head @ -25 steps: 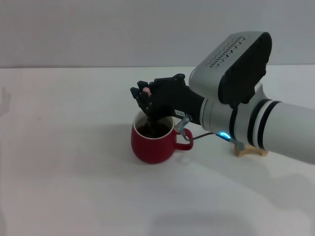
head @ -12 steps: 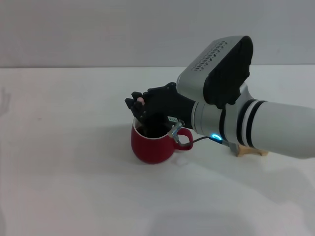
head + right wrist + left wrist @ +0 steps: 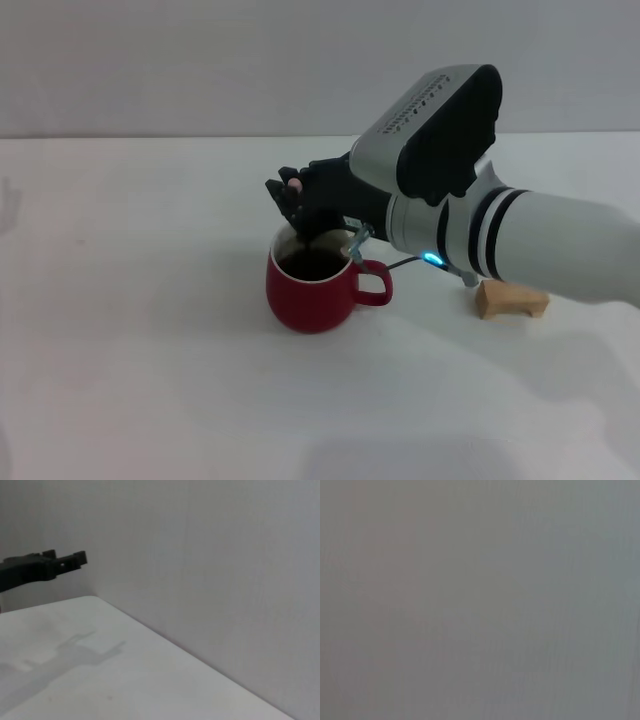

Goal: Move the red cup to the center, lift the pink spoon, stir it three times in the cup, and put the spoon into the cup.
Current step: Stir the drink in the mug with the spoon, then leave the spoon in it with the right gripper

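The red cup (image 3: 310, 296) stands upright on the white table (image 3: 140, 360) near the middle of the head view, its handle toward the right, with dark liquid (image 3: 314, 265) inside. My right gripper (image 3: 298, 204) hangs just above the cup's far rim, shut on the pink spoon (image 3: 296, 185). Only the pale pink handle end shows between the black fingers; the thin shaft runs down into the liquid. The left gripper is out of view; the left wrist view shows only plain grey.
A light wooden block (image 3: 511, 298) lies on the table right of the cup, partly under my right forearm (image 3: 540, 245). The right wrist view shows the table, the wall and a black part (image 3: 45, 567) at its edge.
My right gripper, holding the spoon, swung left and down over the cup. The forearm shifted, uncovering more of the wooden block. The cup stayed put.
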### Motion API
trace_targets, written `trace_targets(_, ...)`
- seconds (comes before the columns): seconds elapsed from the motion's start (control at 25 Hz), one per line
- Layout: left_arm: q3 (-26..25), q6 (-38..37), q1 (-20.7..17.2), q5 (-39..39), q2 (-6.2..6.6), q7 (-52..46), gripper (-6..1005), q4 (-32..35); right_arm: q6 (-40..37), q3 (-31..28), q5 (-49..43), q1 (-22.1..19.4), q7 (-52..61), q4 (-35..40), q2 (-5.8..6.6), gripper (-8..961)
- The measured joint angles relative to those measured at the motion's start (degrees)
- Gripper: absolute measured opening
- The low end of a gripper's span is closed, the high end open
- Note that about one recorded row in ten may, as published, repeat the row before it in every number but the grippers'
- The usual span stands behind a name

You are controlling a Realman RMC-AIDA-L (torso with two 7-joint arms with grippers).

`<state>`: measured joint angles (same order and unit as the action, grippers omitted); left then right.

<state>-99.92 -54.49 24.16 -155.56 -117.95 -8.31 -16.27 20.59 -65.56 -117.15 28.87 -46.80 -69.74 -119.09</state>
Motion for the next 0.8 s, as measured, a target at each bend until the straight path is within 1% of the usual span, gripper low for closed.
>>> trace_targets(0.2,0.0,-0.1,-0.1,0.0,0.0,0.0,838,0.0,0.6,-0.9,-0.2,-0.1,0.5,-0.3,0.1,133)
trace_targets(0.36,0.0,-0.1,-0.1,0.0,0.0,0.0,838,0.0,2.6,-1.6,-0.9,-0.9,1.8,-1.7,0.22,133)
trace_targets(0.64,0.0,-0.1,-0.1,0.0,0.0,0.0,838,0.0,5.1,-1.3,-9.4,-4.9,8.7,-8.3,0.12,133)
trace_targets(0.8,0.0,-0.4,-0.1,0.0,0.0,0.0,838,0.0,8.1,-1.8,-10.9,-7.5,10.1,-12.4,0.17,133)
